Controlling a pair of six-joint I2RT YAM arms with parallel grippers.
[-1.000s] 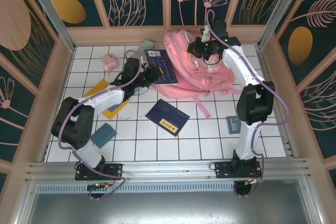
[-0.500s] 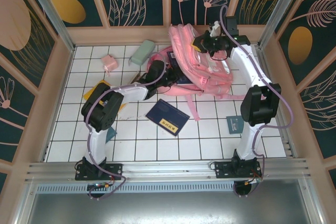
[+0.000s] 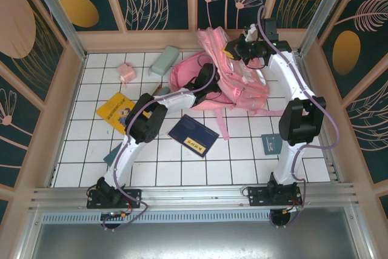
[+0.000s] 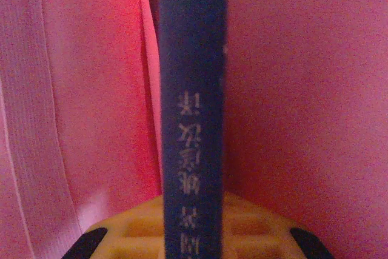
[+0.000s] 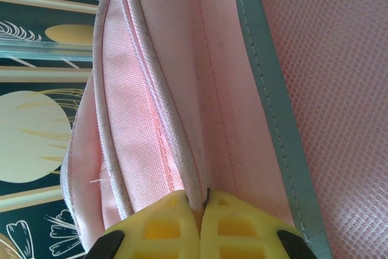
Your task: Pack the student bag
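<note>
The pink student bag [image 3: 245, 83] stands propped up at the back of the table, its opening facing left. My right gripper [image 3: 235, 48] is shut on the bag's top edge and holds it up; in the right wrist view the yellow fingertips [image 5: 176, 222] pinch a pale seam of the bag [image 5: 212, 89]. My left arm [image 3: 182, 96] reaches into the opening. In the left wrist view my left gripper [image 4: 193, 225] is shut on a dark blue book [image 4: 193, 89], spine towards the camera, with pink bag fabric [image 4: 303, 89] on both sides.
A second dark blue book [image 3: 194, 136] lies in front of the bag beside a loose pink strap [image 3: 222, 127]. A yellow book [image 3: 118, 110], a small pink box [image 3: 126, 72] and a pale green case [image 3: 164, 60] lie to the left. A small teal item [image 3: 270, 144] lies near the right arm.
My left arm has carried the blue book right, from the left side of the bag into its opening. My right gripper has pulled the bag's top edge up and back.
</note>
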